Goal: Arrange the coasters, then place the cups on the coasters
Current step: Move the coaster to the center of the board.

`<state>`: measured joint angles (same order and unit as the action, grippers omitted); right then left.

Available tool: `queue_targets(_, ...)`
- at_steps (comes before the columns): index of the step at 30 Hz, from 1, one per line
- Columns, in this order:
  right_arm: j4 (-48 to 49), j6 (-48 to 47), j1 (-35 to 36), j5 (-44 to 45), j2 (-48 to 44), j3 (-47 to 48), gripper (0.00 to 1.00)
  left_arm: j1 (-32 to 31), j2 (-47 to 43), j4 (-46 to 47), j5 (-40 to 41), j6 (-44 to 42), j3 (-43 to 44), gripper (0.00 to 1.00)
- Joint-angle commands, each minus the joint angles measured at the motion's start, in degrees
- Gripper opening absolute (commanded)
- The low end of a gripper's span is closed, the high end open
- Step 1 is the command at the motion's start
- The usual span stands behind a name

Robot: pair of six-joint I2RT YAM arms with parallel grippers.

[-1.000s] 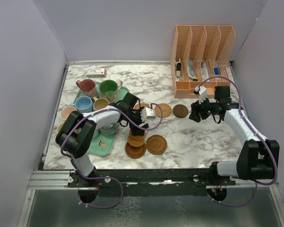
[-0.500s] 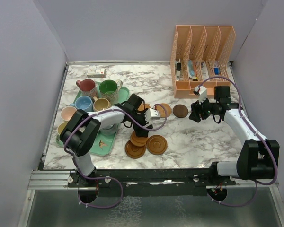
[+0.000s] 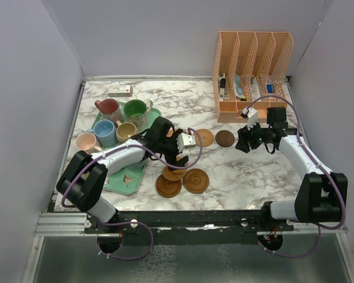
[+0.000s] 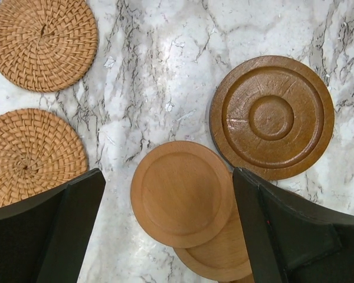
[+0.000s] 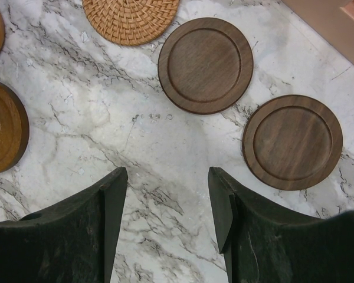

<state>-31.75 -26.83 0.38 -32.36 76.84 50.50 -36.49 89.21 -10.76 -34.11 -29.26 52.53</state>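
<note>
In the left wrist view my left gripper [image 4: 168,177] is open. Between and below its fingers [image 4: 71,230] a light wooden coaster [image 4: 182,193] lies flat, overlapping a second one [image 4: 224,250]. A ringed dark brown coaster [image 4: 271,117] and two woven coasters [image 4: 44,41] lie beyond them. My right gripper [image 5: 165,177] is open over bare marble, with two dark coasters [image 5: 205,65] ahead of it. From above, the left gripper [image 3: 176,147] hangs over the coaster cluster [image 3: 173,173]. The cups, red [image 3: 108,107], green [image 3: 135,109], blue [image 3: 105,131], tan [image 3: 127,130] and pink [image 3: 85,141], sit on or by the tray.
A mint-green tray [image 3: 125,180] lies at the left under the left arm. A peach file organiser [image 3: 253,59] with pens stands at the back right, close behind the right gripper [image 3: 243,141]. A small flat box [image 3: 120,90] lies at the back left.
My left gripper has opened wider and let go of the stacked coasters, which now lie spread and overlapping on the marble. The right arm has not moved.
</note>
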Motion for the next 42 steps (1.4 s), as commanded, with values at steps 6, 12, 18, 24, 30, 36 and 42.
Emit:
queue_targets(6,-0.2,-0.5,0.3,-0.4,0.7,-0.5,0.59,0.4,-1.2,2.3,4.0,-0.9,-3.2,0.96)
queue_targets(12,-0.4,-0.5,0.3,-0.5,0.7,-0.4,0.59,0.7,1.9,2.1,4.2,1.5,-1.5,0.94)
queue_targets(18,-0.5,-0.6,0.3,-0.5,0.8,-0.4,0.59,0.7,1.1,-0.1,3.9,0.9,-1.5,0.94)
queue_targets(24,-0.6,-0.6,0.3,-0.7,0.8,-0.4,0.59,3.1,-1.9,-2.8,2.1,0.3,-3.3,0.97)
queue_targets(30,-0.7,-0.7,0.3,-0.9,0.6,-0.4,0.59,6.4,-0.3,-6.0,-1.0,1.3,-2.0,0.98)
queue_targets(36,-0.7,-0.9,0.3,-0.7,0.1,-0.6,0.59,6.5,1.7,-10.8,-3.1,-1.8,-0.9,0.99)
queue_targets(42,-0.9,-1.0,0.3,-1.0,-0.1,-0.5,0.59,6.5,3.3,-13.7,-1.4,-4.7,0.4,0.99)
